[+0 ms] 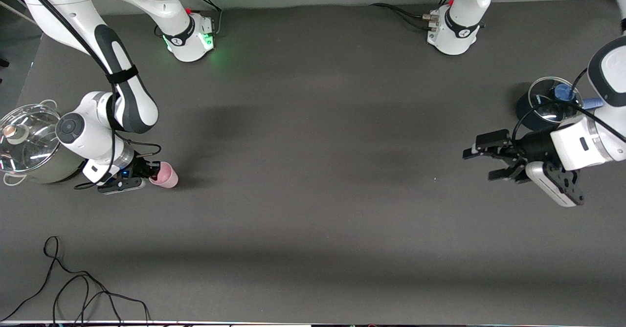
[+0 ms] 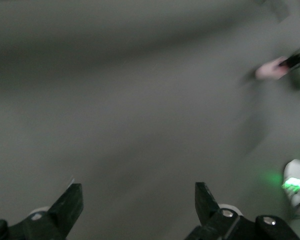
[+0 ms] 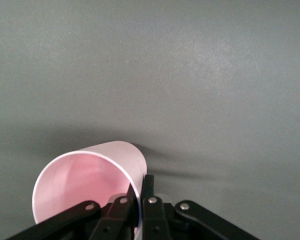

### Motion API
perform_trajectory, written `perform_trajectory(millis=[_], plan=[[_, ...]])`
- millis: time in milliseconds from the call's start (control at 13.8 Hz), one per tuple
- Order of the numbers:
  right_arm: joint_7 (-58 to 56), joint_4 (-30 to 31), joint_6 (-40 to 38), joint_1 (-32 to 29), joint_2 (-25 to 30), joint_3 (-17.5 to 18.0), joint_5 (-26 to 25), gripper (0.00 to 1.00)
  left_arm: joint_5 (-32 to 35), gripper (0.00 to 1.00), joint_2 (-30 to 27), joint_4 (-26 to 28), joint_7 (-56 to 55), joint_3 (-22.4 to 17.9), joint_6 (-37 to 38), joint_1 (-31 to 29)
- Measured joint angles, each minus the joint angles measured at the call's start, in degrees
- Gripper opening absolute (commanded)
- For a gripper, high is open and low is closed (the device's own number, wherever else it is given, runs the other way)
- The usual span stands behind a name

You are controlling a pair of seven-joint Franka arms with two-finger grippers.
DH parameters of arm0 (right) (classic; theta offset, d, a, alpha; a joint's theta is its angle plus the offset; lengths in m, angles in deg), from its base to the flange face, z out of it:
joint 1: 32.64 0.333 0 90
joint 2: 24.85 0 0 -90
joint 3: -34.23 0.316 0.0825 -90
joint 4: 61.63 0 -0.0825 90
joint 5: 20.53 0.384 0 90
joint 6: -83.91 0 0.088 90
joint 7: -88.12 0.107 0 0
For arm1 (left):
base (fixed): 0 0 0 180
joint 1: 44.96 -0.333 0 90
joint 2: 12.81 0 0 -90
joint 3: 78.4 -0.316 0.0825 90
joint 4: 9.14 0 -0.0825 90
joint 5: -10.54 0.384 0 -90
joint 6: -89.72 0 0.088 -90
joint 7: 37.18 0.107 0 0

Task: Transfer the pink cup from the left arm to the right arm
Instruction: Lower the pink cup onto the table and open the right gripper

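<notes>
Pink cup [image 3: 85, 182] base hidden

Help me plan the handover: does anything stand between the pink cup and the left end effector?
Nothing visible does. Only bare table lies between the pink cup, gripped by the right end effector, and the open left end effector.

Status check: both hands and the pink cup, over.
Right hand shut on pink cup by its rim, beside the lidded steel pot. Left hand open, empty, over bare table. Nothing between them.
</notes>
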Motion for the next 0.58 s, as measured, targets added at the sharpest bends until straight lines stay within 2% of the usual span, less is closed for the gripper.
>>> perform_trajectory(millis=[72,144,217,289,433,578], plan=[[-0.02,0.03,0.09,0.0,-0.2,0.0,0.0,0.0,5.36,1.0,-0.32,-0.92,-2.53,0.2,2.6,0.01],[-0.03,0.03,0.13,0.0,-0.29,0.0,0.0,0.15,10.2,1.0,-0.54,-1.54,-4.38,0.33,4.55,0.02],[-0.05,0.03,0.14,0.0,-0.31,0.0,0.0,0.87,14.88,1.0,-0.74,-1.78,-5.82,0.41,5.93,0.03],[-0.16,0.02,0.16,0.0,-0.31,0.0,0.0,1.0,18.97,1.0,-0.88,-1.94,-7.24,0.48,6.9,0.06],[-0.46,-0.08,0.2,0.02,-0.3,0.0,0.0,1.0,24.0,1.0,-1.22,-2.21,-10.04,0.59,8.83,0.07],[-0.53,-0.42,-0.66,0.08,-0.16,0.0,0.0,1.0,25.11,1.0,-2.21,-2.23,-11.35,0.56,11.25,0.03]])
